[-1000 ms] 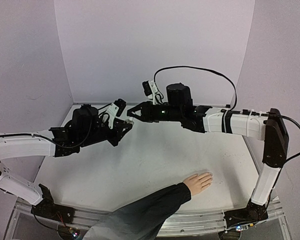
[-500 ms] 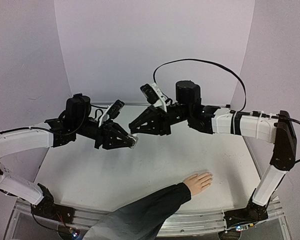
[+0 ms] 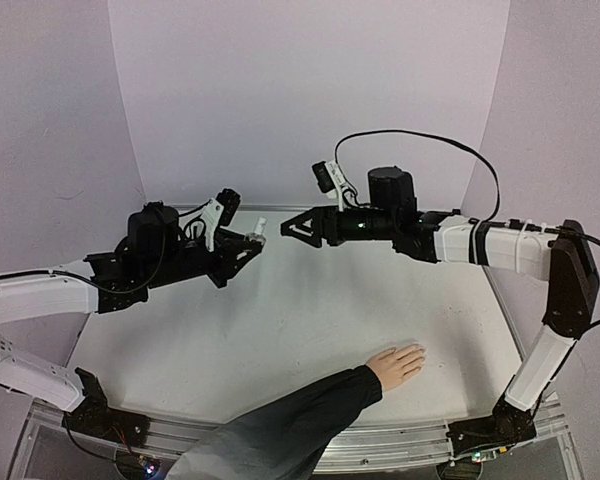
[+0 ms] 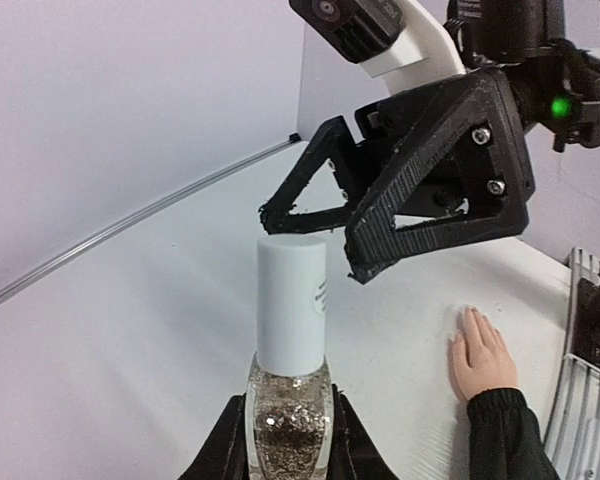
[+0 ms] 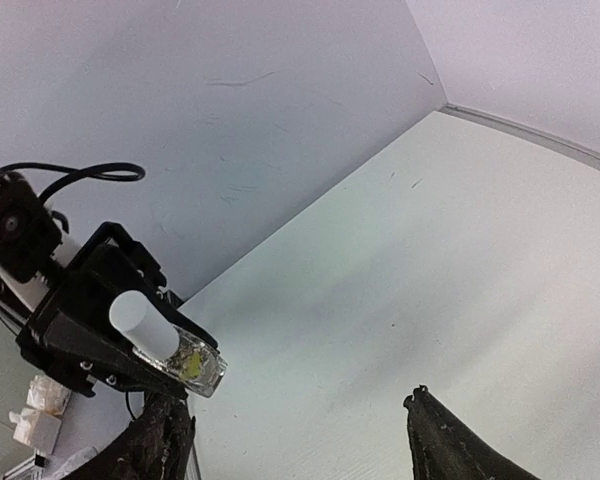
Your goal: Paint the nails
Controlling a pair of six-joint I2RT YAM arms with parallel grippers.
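Overhead view: the left gripper [image 3: 246, 244], left of centre, is pinched on the glass body of a nail polish bottle [image 3: 257, 232] and holds it above the white table [image 3: 310, 320]. The left wrist view shows the bottle upright between the two black fingers [image 4: 226, 452]. Its clear body is filled with glittery polish and topped by a tall white cap [image 4: 291, 300].

The right gripper [image 3: 292, 224], just right of centre in the overhead view, is level with the bottle and points at the cap, near it but apart from it. Its jaws are spread, and nothing lies between them. In the right wrist view the capped bottle appears at lower left, beyond the parted fingertips.

A pale hand [image 3: 395, 364] lies palm down on the table at lower right of centre, with its fingers extended toward the right edge. A long black sleeve [image 3: 290, 425] runs from it to the bottom edge of the frame. The nails [image 3: 417, 353] are at the fingertips, well apart from both grippers and below them. They are too small to make out singly.
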